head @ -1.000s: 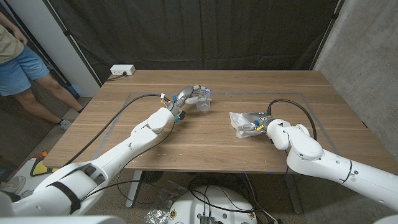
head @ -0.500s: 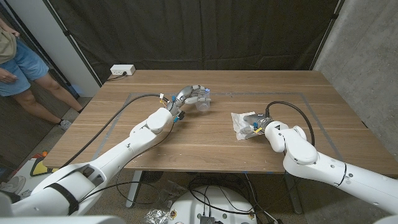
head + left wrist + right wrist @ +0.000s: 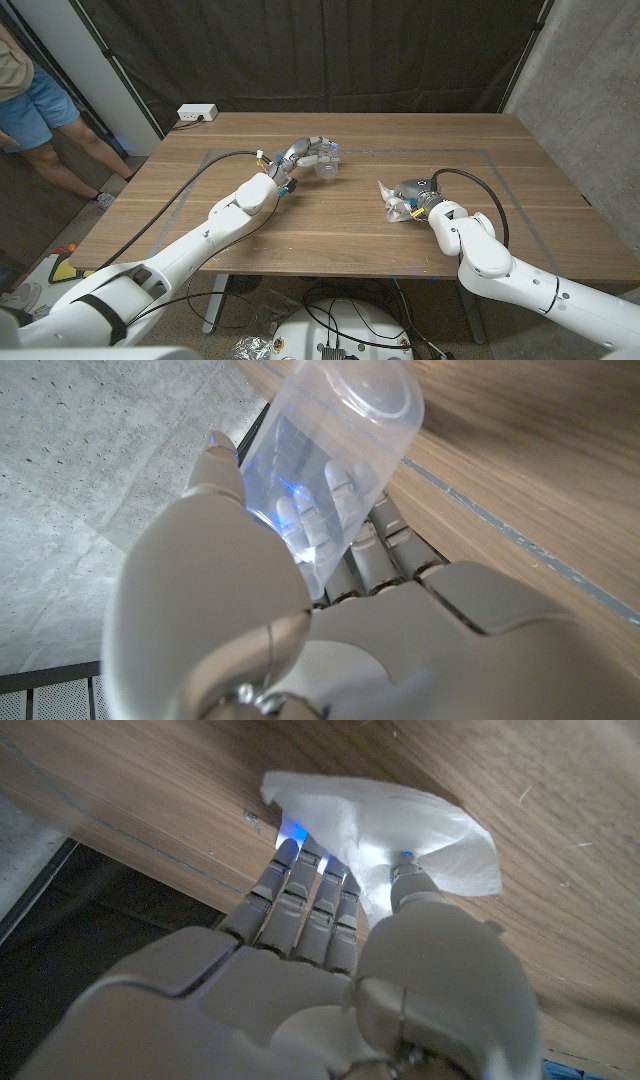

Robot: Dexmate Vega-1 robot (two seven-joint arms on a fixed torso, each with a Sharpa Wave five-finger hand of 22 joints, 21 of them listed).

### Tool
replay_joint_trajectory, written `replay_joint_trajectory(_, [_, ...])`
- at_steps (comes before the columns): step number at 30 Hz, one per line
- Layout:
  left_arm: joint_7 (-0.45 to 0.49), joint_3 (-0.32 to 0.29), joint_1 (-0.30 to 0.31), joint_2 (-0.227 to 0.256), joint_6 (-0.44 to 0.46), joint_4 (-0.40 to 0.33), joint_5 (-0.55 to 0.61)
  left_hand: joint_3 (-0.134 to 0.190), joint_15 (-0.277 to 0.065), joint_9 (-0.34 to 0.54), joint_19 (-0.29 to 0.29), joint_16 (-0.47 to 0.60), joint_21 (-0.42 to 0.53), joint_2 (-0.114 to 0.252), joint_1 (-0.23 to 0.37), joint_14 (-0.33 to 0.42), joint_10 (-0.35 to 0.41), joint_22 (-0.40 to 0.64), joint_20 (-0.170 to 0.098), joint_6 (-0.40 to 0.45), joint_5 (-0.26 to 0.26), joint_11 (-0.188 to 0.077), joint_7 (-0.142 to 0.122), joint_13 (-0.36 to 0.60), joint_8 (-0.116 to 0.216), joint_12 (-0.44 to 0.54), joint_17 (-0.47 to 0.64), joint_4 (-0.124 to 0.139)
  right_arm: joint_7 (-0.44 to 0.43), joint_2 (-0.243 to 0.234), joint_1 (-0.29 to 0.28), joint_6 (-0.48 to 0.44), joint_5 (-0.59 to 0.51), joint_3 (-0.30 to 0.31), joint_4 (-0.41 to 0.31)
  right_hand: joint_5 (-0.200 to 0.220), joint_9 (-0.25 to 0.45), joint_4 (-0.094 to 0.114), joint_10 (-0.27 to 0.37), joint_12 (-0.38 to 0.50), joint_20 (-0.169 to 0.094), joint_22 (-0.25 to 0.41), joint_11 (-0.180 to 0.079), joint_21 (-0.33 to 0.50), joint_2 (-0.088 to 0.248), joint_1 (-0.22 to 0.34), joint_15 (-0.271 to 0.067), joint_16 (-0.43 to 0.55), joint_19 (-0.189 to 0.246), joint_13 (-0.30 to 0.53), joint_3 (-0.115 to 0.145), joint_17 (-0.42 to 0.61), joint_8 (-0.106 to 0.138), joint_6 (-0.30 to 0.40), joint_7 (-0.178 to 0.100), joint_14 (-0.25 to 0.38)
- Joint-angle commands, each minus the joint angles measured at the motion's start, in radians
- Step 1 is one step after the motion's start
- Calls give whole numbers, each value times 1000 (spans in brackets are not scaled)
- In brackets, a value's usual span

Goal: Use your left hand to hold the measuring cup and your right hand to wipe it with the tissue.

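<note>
The left hand (image 3: pixel 305 155) sits toward the far edge of the wooden table (image 3: pixel 300 225), left of centre, with its fingers wrapped around the clear measuring cup (image 3: pixel 326 169). In the left wrist view the cup (image 3: pixel 335 445) is clamped between thumb and fingers (image 3: pixel 345 485), tilted, its closed base turned away from the palm. It sits just inside the strip of tape (image 3: pixel 470 152) that marks a rectangle on the tabletop.

The right hand (image 3: pixel 408 195) is right of centre, about midway between the far and near edges, closed on the white tissue (image 3: pixel 392 203). The right wrist view shows the tissue (image 3: pixel 400 830) pinched between thumb and fingers (image 3: pixel 300 890), crumpled and close over the wood.

A bare stretch of wood separates the 2 hands, and the whole near half of the table lies open in front of them. A white power strip (image 3: pixel 197 113) rests at the far left corner. A person (image 3: pixel 35 105) stands off the table's left side, well back.
</note>
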Motion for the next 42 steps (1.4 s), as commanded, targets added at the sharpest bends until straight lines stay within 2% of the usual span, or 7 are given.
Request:
replay_joint_trajectory(1, [-7, 4, -11, -7, -5, 17, -2, 11, -137, 3, -8, 0, 7, 76, 15, 39, 24, 1, -54, 9, -2, -11, 5, 6, 9, -4, 2, 1, -295, 19, -118, 58, 9, 81, 27, 3, 9, 11, 114, 47, -54, 44, -18, 67, 20, 52, -151, 100, 13, 30, -20, 92, 34, 160, -20, 60])
replay_joint_trajectory(2, [-7, 4, -12, -8, -5, 19, -1, 11, -137, 3, -8, 0, 7, 76, 15, 39, 23, 1, -54, 9, -2, -11, 6, 6, 8, -5, 2, 1, -326, 21, -128, 69, 16, 90, 30, -1, 10, 16, 152, 65, -53, 49, -9, 80, 22, 56, -151, 118, 13, 39, -27, 111, 42, 194, -16, 71])
replay_joint_trajectory(5, [-8, 5, -16, -12, -8, 26, -2, 12, -137, 3, -8, -1, 9, 76, 15, 40, 24, 1, -55, 9, -2, -11, 5, 6, 9, -6, 2, 1, -422, 32, -157, 96, 28, 113, 44, -8, 14, 26, 207, 94, -56, 60, -19, 113, 48, 73, -150, 158, 18, 63, -24, 152, 72, 289, -22, 109])
replay_joint_trajectory(14, [-20, 10, -26, -17, -9, 42, -6, 14, -137, 3, -10, -1, 12, 76, 14, 42, 24, 1, -55, 9, -2, -12, 6, 7, 9, -10, 2, 0, -736, 115, -219, 153, 41, 164, 114, -14, 16, 30, 238, 113, -59, 70, -26, 135, 55, 87, -150, 178, 14, 81, -18, 177, 84, 325, -25, 131])
replay_joint_trajectory(19, [-26, 11, -31, -19, -9, 46, -10, 16, -137, 3, -12, -2, 13, 77, 14, 43, 27, 1, -55, 11, -2, -12, 6, 9, 10, -11, 2, 0, -839, 160, -226, 198, 89, 192, 146, -15, 17, 32, 243, 118, -60, 75, -26, 146, 56, 94, -151, 181, 8, 90, -14, 187, 86, 332, -24, 137])
replay_joint_trajectory(32, [-122, 15, -57, -36, -20, 77, -75, 22, -136, 3, -22, -4, 16, 78, 16, 40, 26, 0, -49, 12, -3, -10, 7, 13, 11, -16, 4, -2, -930, 215, -197, 332, 227, 226, 203, -17, 19, 37, 250, 126, -57, 83, -23, 167, 56, 102, -149, 181, 8, 106, -8, 200, 87, 339, -22, 141])
replay_joint_trajectory(42, [-222, 22, -87, -61, -42, 125, -134, 26, -136, 3, -30, -3, 19, 81, 14, 41, 26, 0, -44, 11, -3, -6, 6, 15, 10, -21, 6, -1, -992, 287, -181, 493, 412, 276, 267, -18, 19, 41, 249, 128, -56, 87, -19, 181, 54, 105, -149, 175, 3, 117, -4, 206, 85, 338, -21, 141])
